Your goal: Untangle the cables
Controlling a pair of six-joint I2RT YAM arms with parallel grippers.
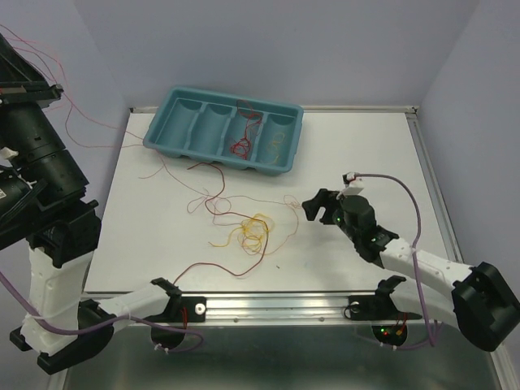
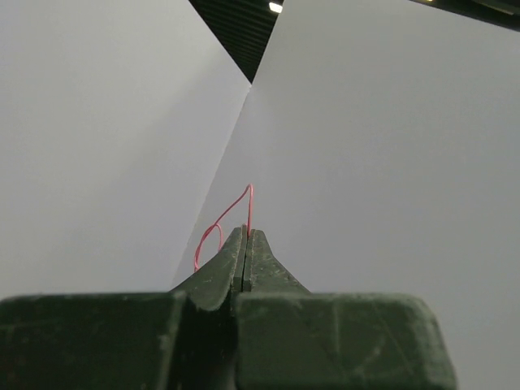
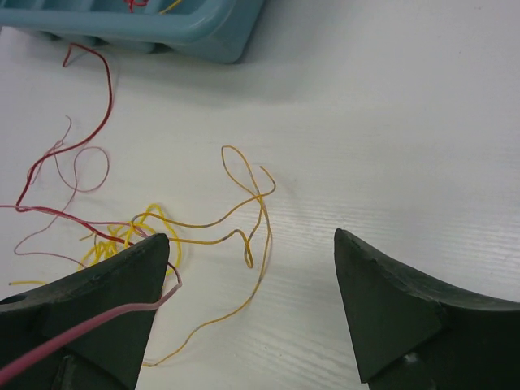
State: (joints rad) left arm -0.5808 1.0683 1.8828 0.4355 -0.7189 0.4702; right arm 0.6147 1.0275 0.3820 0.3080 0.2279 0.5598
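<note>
The cables [image 1: 250,231] lie as a loose tangle of yellow, orange and red wires mid-table, seen close up in the right wrist view [image 3: 203,227]. Another red cable [image 1: 241,145] and a yellow one sit in the tray. My right gripper [image 1: 313,207] hovers just right of the tangle, wide open [image 3: 248,240], with nothing between its jaws. A pink wire [image 3: 89,329] drapes across its left finger. My left gripper [image 1: 16,57] is raised high at the far left and is shut [image 2: 246,236] on a thin red cable [image 2: 236,207] that trails down to the table.
A teal divided tray [image 1: 175,122] stands at the back of the white table. One red wire [image 1: 207,268] runs toward the front edge by a metal rail [image 1: 276,305]. Purple arm cables [image 1: 414,219] loop beside the right arm.
</note>
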